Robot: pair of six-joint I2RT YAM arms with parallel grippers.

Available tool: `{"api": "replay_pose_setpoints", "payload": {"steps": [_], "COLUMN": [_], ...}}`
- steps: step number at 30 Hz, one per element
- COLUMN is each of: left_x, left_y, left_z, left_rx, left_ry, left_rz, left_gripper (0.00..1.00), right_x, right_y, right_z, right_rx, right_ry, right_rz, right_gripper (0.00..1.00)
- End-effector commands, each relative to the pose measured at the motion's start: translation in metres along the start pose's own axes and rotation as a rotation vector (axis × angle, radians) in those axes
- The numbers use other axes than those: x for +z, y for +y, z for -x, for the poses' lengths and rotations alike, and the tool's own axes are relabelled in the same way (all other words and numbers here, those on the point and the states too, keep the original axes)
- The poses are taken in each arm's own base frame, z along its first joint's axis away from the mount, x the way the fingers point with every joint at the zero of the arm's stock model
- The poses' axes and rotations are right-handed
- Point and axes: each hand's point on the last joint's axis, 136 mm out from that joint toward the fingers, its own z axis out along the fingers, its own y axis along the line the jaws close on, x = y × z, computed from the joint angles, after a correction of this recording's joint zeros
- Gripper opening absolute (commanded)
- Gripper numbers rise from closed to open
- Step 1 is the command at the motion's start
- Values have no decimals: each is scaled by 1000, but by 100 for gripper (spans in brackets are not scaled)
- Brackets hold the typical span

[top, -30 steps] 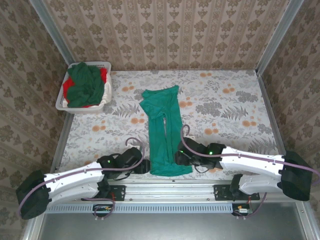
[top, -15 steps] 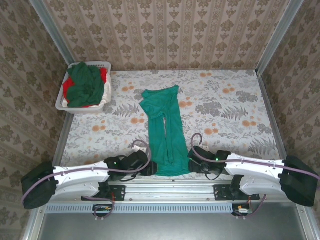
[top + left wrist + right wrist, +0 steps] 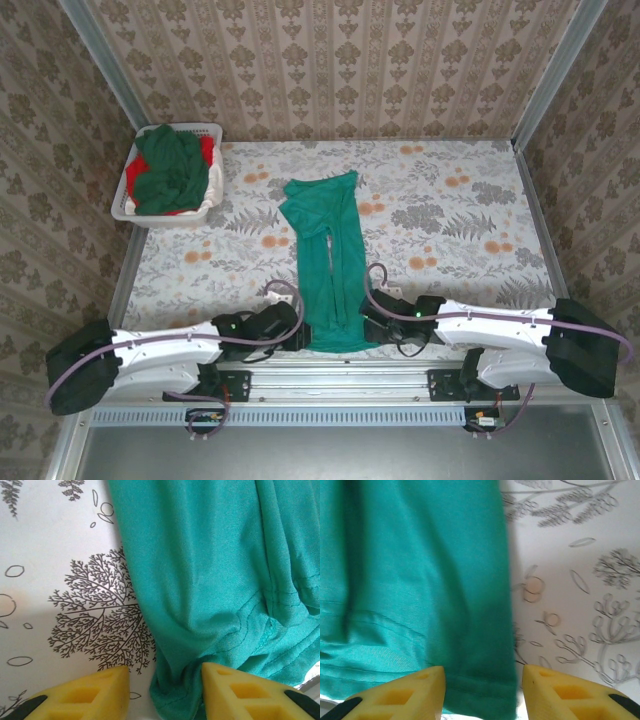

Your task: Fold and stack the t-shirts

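Both grippers astride the near hem of the teal t-shirt (image 3: 328,262).
The shirt lay as a long narrow strip on the table (image 3: 450,220), so each arm probably sat at one hem corner to fold it in half. The left gripper (image 3: 164,680) had its jaws partly apart, the corner bunched between them. The right gripper (image 3: 484,680) stood likewise, the hem edge in the gap, unpinched.

Both arms lie low and stretched inward from their outer bases, wrists drawn near each other in the middle. The left gripper (image 3: 292,338) and right gripper (image 3: 366,322) each hold their yellow fingers (image 3: 85,692) apart, apparently not pinched shut.
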Motion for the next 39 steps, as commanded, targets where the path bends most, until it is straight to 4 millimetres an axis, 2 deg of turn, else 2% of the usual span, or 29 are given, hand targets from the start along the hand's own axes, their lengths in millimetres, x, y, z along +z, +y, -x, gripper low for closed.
{"api": "replay_pose_setpoints", "payload": {"steps": [1, 6, 10, 12, 17, 20, 25, 28, 33, 37, 39], "left_x": [2, 4, 6, 6, -1, -16, -43, -52, -56, -53, -50], "left_y": [-34, -44, -53, -57, -45, -35, -32, -35, -36, -36, -37], "left_z": [-4, -4, -1, -1, -2, 3, 29, 50, 85, 124, 144], "left_rx": [22, 19, 26, 28, 33, 26, 25, 24, 5, 2, 2], "left_ry": [34, 20, 12, 15, 23, -12, -102, -124, -136, -128, -120], "left_rz": [-131, -171, -205, -217, -167, -146, -165, -173, -192, -186, -197], "left_gripper": [41, 35, 24, 18, 2, 0, 0, 0, 0, 0, 0], "right_x": [2, 10, 10, 9, 4, -5, -32, -40, -42, -42, -33], "right_y": [6, -3, 6, 9, 8, 9, 27, 32, 43, 53, 49], "right_z": [3, -5, -5, -3, -2, 4, 30, 46, 84, 126, 146], "right_rx": [19, 27, 27, 22, 14, 16, -14, -36, -32, -22, -9], "right_ry": [-8, 13, 14, 13, 11, -13, -84, -94, -105, -124, -114], "right_rz": [4, -29, 10, 15, 8, 21, 64, 52, 66, 93, 78], "right_gripper": [46, 46, 38, 30, 8, 0, 0, 0, 0, 0, 0]}}
